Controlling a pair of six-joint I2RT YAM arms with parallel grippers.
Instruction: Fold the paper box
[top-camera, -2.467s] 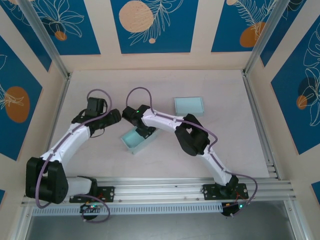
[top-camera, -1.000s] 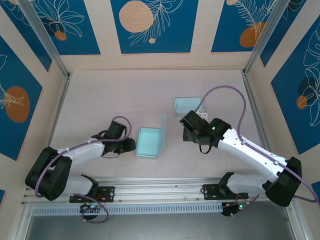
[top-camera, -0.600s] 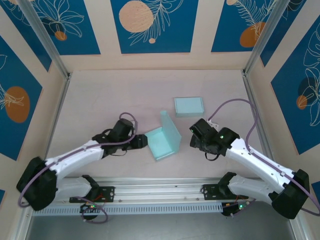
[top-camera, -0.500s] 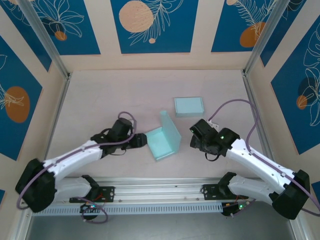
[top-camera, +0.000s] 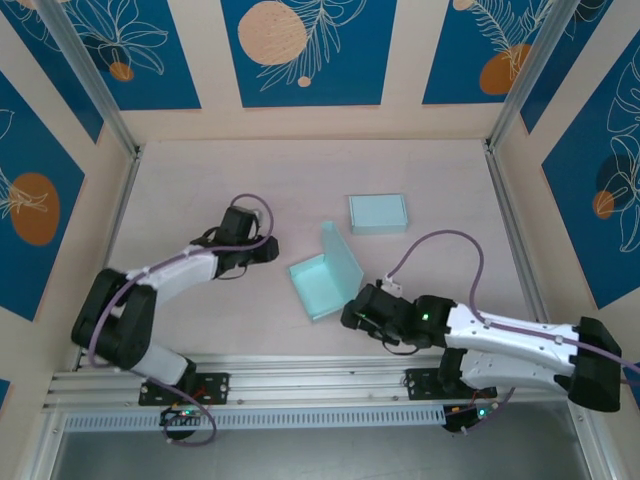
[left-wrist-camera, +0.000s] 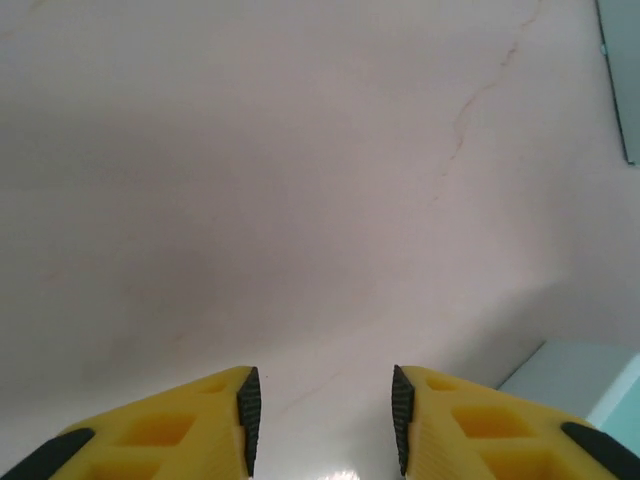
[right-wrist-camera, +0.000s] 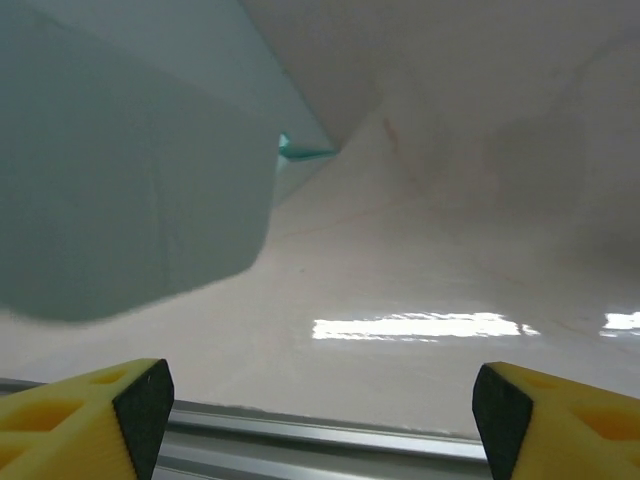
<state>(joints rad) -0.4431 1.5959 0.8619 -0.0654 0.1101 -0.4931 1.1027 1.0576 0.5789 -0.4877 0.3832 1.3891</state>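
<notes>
The left gripper (top-camera: 268, 250) hovers low over the table (top-camera: 200, 190), just left of the paper box (top-camera: 320, 285) but not touching it. In its wrist view the two yellow fingers (left-wrist-camera: 215, 420) stand partly apart with nothing between them. Its forearm runs back to the left and its upper arm drops down to the base at the near left edge, so the arm forms a bent elbow.

The right gripper (top-camera: 350, 316) sits at the near right corner of the paper box, with its jaws spread wide and empty. A pale panel of the box looms close at the upper left of its wrist view. This arm lies stretched out low, nearly parallel to the metal rail (top-camera: 330, 375), reaching left from its raised elbow at the far right.

The paper box lies mid-table, half folded. Its base is flat, with its long axis running from far to near and drifting slightly right. One long wall stands up on the right side, so the open side faces left. A finished closed box (top-camera: 378, 213) rests farther back, well apart.
</notes>
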